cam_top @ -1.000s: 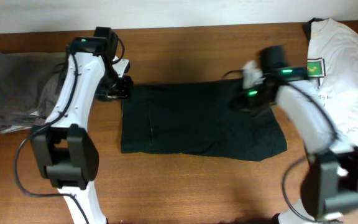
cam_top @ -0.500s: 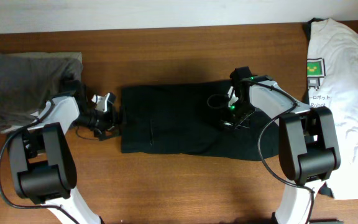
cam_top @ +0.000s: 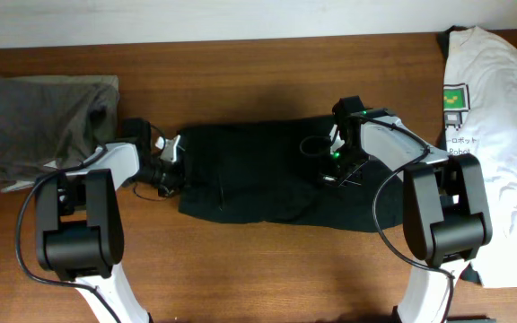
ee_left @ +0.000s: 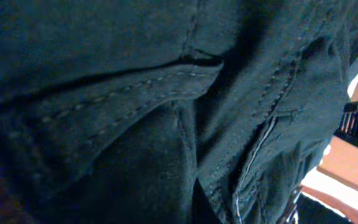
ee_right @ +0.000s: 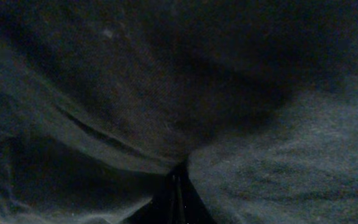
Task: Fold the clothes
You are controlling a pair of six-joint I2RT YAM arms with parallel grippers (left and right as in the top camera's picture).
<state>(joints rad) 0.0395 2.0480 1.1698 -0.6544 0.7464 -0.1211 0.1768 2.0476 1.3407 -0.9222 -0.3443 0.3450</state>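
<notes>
The black shorts [cam_top: 258,179] lie spread flat in the middle of the table. My left gripper [cam_top: 172,167] lies low at their left edge and is shut on the fabric there. In the left wrist view, stitched black cloth [ee_left: 135,106] fills the frame and hides the fingers. My right gripper [cam_top: 333,170] rests on the right half of the shorts. In the right wrist view, folds of dark cloth [ee_right: 247,81] run together into the closed gripper [ee_right: 178,193]. A grey garment [cam_top: 43,126] lies crumpled at the far left. A white printed T-shirt [cam_top: 492,108] lies at the far right.
The wooden table [cam_top: 267,269] shows bare wood in front of the shorts and behind them up to its far edge [cam_top: 267,40]. Both arm bases stand at the near edge, left [cam_top: 74,242] and right [cam_top: 442,238].
My left arm dropped down and slid right to the shorts' left edge, and its gripper closed there. The right arm came down onto the shorts and closed.
</notes>
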